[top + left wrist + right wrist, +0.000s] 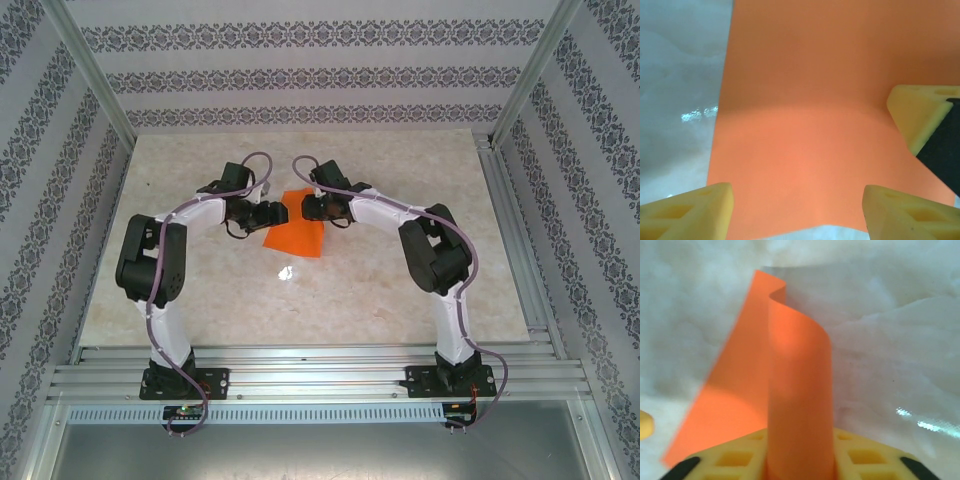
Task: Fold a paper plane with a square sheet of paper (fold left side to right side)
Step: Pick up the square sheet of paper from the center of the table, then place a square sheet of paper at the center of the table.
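Top external view: your square sheet of paper [296, 236] lies about the middle of the bench [400, 310], a little nearer the far edge than the near one. A white shiny spot [286, 272] sits on the bench just on its near side. Both arms bend inward and meet over the sheet's far part, the left hand [268, 214] coming from the left edge's side and the right hand [306, 206] from the right. From up here you cannot tell how wide either hand stands.

Left wrist view: the orange sheet spreads flat below the camera, its left border running beside bare bench. Your left hand [797, 205] stands wide open, its fingers [695, 212] set apart on either side of the sheet's nearest border, with nothing pinched between them. They do not press on the paper. Whether the hand is moving or staying put while the other side is worked cannot be told. A yellow finger of the right hand [920, 112] reaches in at the sheet's right border, where the paper bows upward.

Right wrist view: your right hand [800, 465] is closing on the sheet. A strip of paper rises from between its yellow pads [735, 459] and curls over at the top, while the rest slopes down to the bench on the left. That raised border looks like the start of a fold, and paper this thin will flop wherever it is not held.
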`<action>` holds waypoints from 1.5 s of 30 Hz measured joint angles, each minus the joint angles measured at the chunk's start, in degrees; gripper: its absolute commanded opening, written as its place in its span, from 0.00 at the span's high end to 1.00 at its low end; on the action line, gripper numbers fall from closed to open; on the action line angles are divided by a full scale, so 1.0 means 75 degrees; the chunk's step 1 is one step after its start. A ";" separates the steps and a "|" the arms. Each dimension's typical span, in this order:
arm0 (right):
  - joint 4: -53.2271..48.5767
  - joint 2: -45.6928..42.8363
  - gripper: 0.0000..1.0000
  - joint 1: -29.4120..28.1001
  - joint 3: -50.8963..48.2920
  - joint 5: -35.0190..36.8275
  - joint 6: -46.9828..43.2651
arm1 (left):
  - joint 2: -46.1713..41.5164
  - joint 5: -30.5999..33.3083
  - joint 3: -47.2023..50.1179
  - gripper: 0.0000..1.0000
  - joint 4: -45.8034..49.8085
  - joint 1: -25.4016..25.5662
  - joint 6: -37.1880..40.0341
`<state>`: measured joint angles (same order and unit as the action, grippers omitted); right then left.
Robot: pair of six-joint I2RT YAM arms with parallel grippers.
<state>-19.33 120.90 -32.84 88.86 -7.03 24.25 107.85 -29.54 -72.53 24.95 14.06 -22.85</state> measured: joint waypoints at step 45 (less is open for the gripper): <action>0.5834 -0.6712 0.81 0.1227 -0.3051 -0.5998 0.5654 | -0.4173 -0.4048 0.1632 0.00 -0.7064 -0.0015 -0.4940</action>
<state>24.43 70.57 -23.64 65.98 -52.01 66.65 76.55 -59.90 -60.29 -28.03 13.96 -59.90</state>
